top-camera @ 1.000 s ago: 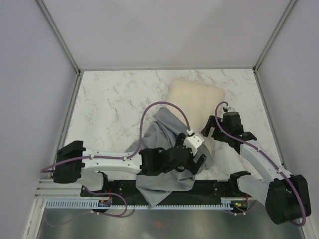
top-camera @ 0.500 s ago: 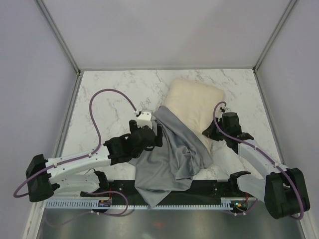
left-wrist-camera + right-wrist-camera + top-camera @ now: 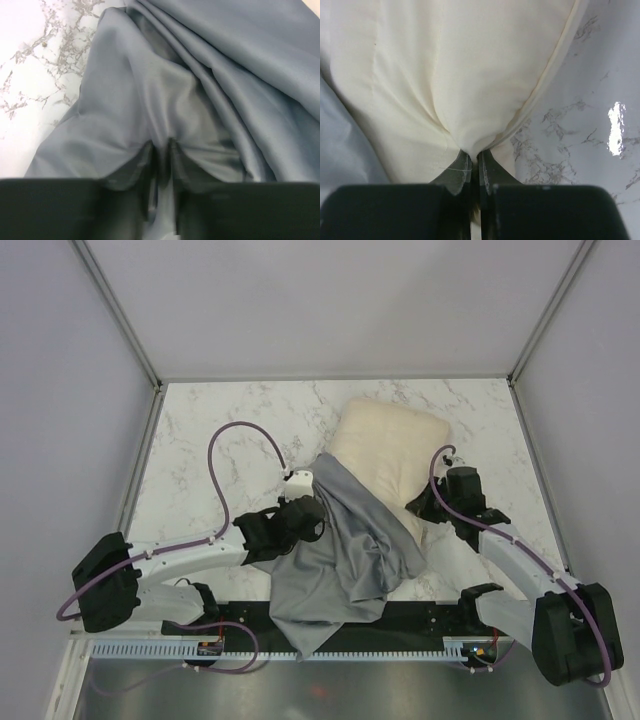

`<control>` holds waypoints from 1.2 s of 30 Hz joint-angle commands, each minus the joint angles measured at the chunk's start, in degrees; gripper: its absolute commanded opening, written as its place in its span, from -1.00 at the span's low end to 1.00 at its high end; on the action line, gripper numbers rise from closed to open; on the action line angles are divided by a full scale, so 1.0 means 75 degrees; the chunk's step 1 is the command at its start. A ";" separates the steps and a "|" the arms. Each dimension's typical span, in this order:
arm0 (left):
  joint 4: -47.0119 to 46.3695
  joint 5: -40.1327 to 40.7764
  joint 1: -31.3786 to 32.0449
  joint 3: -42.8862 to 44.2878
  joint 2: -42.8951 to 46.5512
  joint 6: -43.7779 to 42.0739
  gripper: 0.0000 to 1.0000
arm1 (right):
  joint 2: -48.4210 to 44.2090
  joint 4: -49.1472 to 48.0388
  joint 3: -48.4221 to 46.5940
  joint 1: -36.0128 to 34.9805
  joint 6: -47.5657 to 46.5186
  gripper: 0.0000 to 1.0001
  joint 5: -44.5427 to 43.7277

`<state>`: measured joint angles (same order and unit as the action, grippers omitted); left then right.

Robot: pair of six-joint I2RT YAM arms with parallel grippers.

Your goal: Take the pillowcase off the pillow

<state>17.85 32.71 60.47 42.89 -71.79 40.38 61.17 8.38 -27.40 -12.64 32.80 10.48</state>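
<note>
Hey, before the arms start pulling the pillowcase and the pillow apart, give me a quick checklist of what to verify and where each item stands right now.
1. Right gripper has the pillow: ok, jaws shut on a pinch of cream fabric at its edge.
2. Left gripper has the pillowcase: ok, grey cloth is bunched between its jaws.
3. Left gripper holds cloth only, no pillow: ok, only grey shows at its jaws, and the pillow lies off to the right.
4. Pillow out of the pillowcase: not ok, grey cloth covers its near left part.
5. Room to drag the pillowcase left: ok, open table shows on that side.
</note>
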 commanded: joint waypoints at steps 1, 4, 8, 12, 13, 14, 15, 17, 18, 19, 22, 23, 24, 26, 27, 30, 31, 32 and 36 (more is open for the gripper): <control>-0.0317 -0.0025 -0.0082 -0.0094 -0.0131 0.0299 -0.64 | -0.0175 0.0136 0.0126 -0.0025 -0.0014 -1.00 -0.0155; -0.0317 -0.0025 -0.0175 -0.0246 0.0101 0.0335 -0.95 | -0.0245 0.0148 0.0137 -0.0013 0.0068 -1.00 -0.0342; -0.0118 -0.0037 -0.0456 -0.0550 0.0768 0.0358 -0.96 | -0.0631 0.0148 0.0184 0.0045 0.0244 -1.00 -0.0811; 0.0279 0.0068 -0.0796 -0.0796 0.1646 0.0265 -0.95 | -0.0820 0.0311 0.0032 0.0279 0.0198 -1.00 -0.0929; 0.0350 0.0103 -0.0855 -0.0855 0.1836 0.0253 -0.96 | -0.0820 0.0358 0.0009 0.0338 0.0163 -1.00 -0.0917; 0.0421 0.0127 -0.0902 -0.0926 0.1988 0.0206 -0.95 | -0.0808 0.0371 -0.0038 0.0431 0.0162 -1.00 -0.0894; 0.0491 0.0150 -0.1007 -0.0961 0.2291 0.0183 -0.95 | -0.0796 0.0394 -0.0062 0.0478 0.0151 -1.00 -0.0882; 0.0725 0.0185 -0.1124 -0.1020 0.2539 0.0147 -0.95 | -0.0796 0.0406 -0.0073 0.0584 0.0116 -1.00 -0.0882; 0.0807 0.0232 -0.1229 -0.1043 0.2761 0.0136 -0.96 | -0.0808 0.0429 -0.0074 0.0608 0.0115 -1.00 -0.0893; 0.0994 0.0279 -0.1277 -0.1043 0.2856 0.0135 -0.95 | -0.0808 0.0441 -0.0085 0.0689 0.0081 -1.00 -0.0882; 0.1287 0.0408 -0.1487 -0.1079 0.3231 0.0124 -0.96 | -0.0878 0.0558 -0.0109 0.0807 0.0010 -1.00 -0.0882; 0.1335 0.0443 -0.1604 -0.1102 0.3278 0.0112 -0.95 | -0.0901 0.0593 -0.0144 0.0877 -0.0036 -1.00 -0.0893; 0.1417 0.0490 -0.1686 -0.1102 0.3360 0.0124 -0.95 | -0.0948 0.0663 -0.0155 0.0924 -0.0049 -1.00 -0.0882; 0.1731 0.0619 -0.1827 -0.1114 0.3548 0.0345 -0.95 | -0.0995 0.0734 -0.0190 0.1087 -0.0154 -1.00 -0.0893; 0.1850 0.0770 -0.2014 -0.1114 0.3630 0.0428 -0.95 | -0.1053 0.0827 -0.0202 0.1135 -0.0166 -1.00 -0.0882; 0.2050 0.0842 -0.2413 -0.1172 0.3958 0.0569 -0.95 | -0.1159 0.1003 -0.0284 0.1299 -0.0283 -1.00 -0.0847; 0.2050 0.0819 -0.2495 -0.1207 0.4028 0.0581 -0.95 | -0.1194 0.1027 -0.0296 0.1322 -0.0295 -1.00 -0.0847; 0.2062 0.0795 -0.2682 -0.1254 0.4133 0.0592 -0.95 | -0.1218 0.1050 -0.0331 0.1369 -0.0318 -1.00 -0.0835; 0.1992 0.0573 -0.3035 -0.1336 0.3948 0.0511 -0.95 | -0.1265 0.1132 -0.0367 0.1440 -0.0330 -1.00 -0.0718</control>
<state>32.10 34.39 39.48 33.54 -41.43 42.22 52.84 16.97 -27.29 -2.81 31.70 7.27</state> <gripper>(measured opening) 0.028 0.069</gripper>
